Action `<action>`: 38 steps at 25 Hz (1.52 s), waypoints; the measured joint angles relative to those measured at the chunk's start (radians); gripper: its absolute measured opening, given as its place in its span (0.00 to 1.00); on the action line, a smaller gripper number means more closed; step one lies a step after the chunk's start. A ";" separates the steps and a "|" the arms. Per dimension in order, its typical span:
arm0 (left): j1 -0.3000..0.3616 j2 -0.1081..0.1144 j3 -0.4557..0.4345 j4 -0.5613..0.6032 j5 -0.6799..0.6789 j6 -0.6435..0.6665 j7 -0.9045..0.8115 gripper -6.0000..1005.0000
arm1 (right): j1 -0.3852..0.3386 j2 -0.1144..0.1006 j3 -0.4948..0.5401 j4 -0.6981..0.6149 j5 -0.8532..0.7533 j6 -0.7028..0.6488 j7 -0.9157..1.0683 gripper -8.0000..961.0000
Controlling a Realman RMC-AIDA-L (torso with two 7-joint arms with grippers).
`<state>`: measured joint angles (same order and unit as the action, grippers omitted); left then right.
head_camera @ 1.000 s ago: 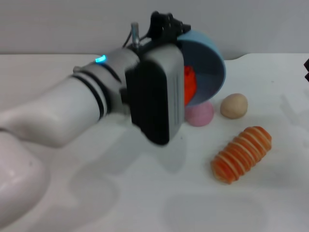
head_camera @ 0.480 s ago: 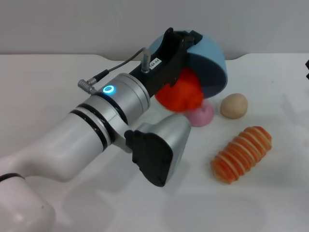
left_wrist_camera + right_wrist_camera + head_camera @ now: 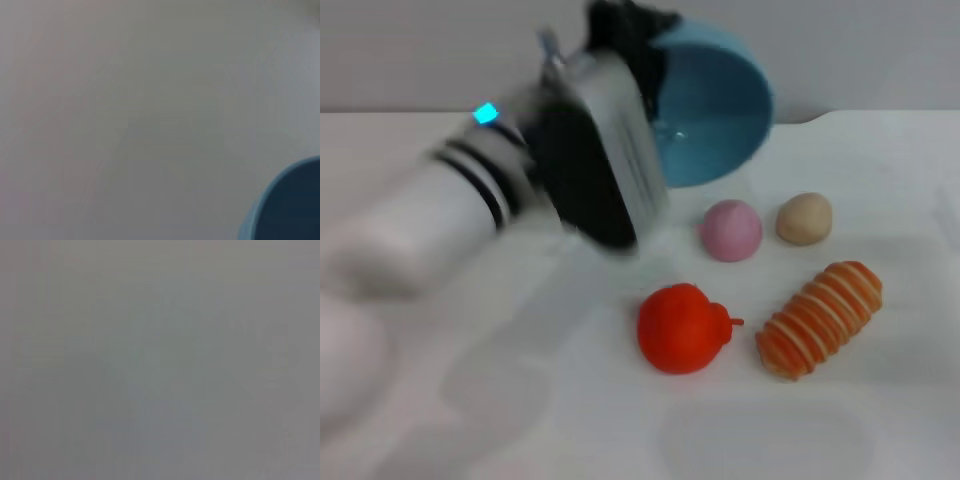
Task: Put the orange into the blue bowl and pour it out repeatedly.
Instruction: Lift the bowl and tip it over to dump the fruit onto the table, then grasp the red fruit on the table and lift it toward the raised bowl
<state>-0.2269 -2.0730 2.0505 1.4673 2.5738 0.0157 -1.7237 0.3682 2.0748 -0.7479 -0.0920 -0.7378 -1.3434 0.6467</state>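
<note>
The left tool (image 3: 630, 45) is gripping the tilted blue bowl (image 3: 712, 110); it should be levelling it beside the orange (image 3: 680, 328) lying on the worktop (image 3: 880, 410).

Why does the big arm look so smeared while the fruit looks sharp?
Head view: the left arm streaks with motion blur holding the blue bowl; the orange lies sharp on the table. Left wrist view: soft, only the bowl's rim. Right wrist view: featureless grey.

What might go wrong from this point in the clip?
The orange lies loose on the table beside the striped bread piece; a regrasp may nudge the wrong item. The left gripper holds the blue bowl tilted in the air, so setting it down could bump the pink ball.
</note>
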 joint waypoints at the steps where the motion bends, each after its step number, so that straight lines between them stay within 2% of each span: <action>1: -0.013 0.001 -0.038 0.009 -0.043 0.051 -0.043 0.01 | -0.001 -0.002 -0.003 -0.003 0.002 -0.002 0.021 0.77; 4: -0.089 0.006 -0.213 0.023 -0.127 0.296 -0.252 0.01 | -0.010 -0.009 -0.010 -0.052 -0.061 0.001 0.130 0.77; 5: -0.089 0.006 -0.213 0.023 -0.127 0.296 -0.252 0.01 | -0.013 -0.009 -0.011 -0.080 -0.099 0.004 0.173 0.77; 6: -0.167 0.010 -0.335 0.005 -0.129 0.490 -0.423 0.01 | -0.015 -0.009 -0.011 -0.110 -0.147 0.007 0.223 0.77; 7: -0.212 0.011 -0.396 -0.021 -0.127 0.589 -0.501 0.01 | -0.015 -0.011 -0.011 -0.160 -0.225 0.009 0.302 0.77; 8: -0.246 0.011 -0.441 -0.043 -0.127 0.652 -0.546 0.01 | -0.015 -0.011 -0.011 -0.160 -0.225 0.009 0.302 0.77; 9: -0.246 0.011 -0.441 -0.043 -0.127 0.652 -0.546 0.01 | -0.010 -0.014 -0.011 -0.195 -0.282 0.012 0.360 0.77; 15: -0.348 0.014 -0.617 -0.100 -0.128 0.853 -0.658 0.01 | 0.057 -0.044 -0.011 -0.388 -0.701 0.045 0.788 0.77; 17: -0.361 0.014 -0.645 -0.103 -0.127 0.889 -0.670 0.01 | 0.088 -0.048 -0.013 -0.442 -0.836 0.045 0.936 0.77; 18: -0.378 0.016 -0.697 -0.116 -0.121 0.931 -0.677 0.01 | 0.105 -0.048 -0.018 -0.468 -0.903 0.044 0.995 0.77; 22: -0.383 0.016 -0.723 -0.125 -0.111 0.935 -0.684 0.01 | 0.191 -0.033 -0.050 -0.497 -1.129 0.055 1.128 0.77; 25: -0.385 0.015 -0.720 -0.135 -0.071 0.932 -0.718 0.01 | 0.270 -0.007 -0.083 -0.475 -1.271 0.067 1.157 0.76; 31: -0.400 0.014 -0.713 -0.170 -0.027 0.932 -0.751 0.01 | 0.353 0.000 -0.224 -0.392 -1.304 0.134 1.216 0.76; 34: -0.398 0.014 -0.706 -0.173 -0.027 0.929 -0.749 0.01 | 0.364 0.002 -0.278 -0.369 -1.300 0.158 1.223 0.75; 38: -0.393 0.013 -0.701 -0.174 -0.029 0.923 -0.747 0.01 | 0.369 0.003 -0.299 -0.340 -1.282 0.161 1.226 0.75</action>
<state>-0.6200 -2.0596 1.3498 1.2938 2.5450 0.9383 -2.4708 0.7377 2.0778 -1.0466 -0.4319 -2.0198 -1.1824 1.8724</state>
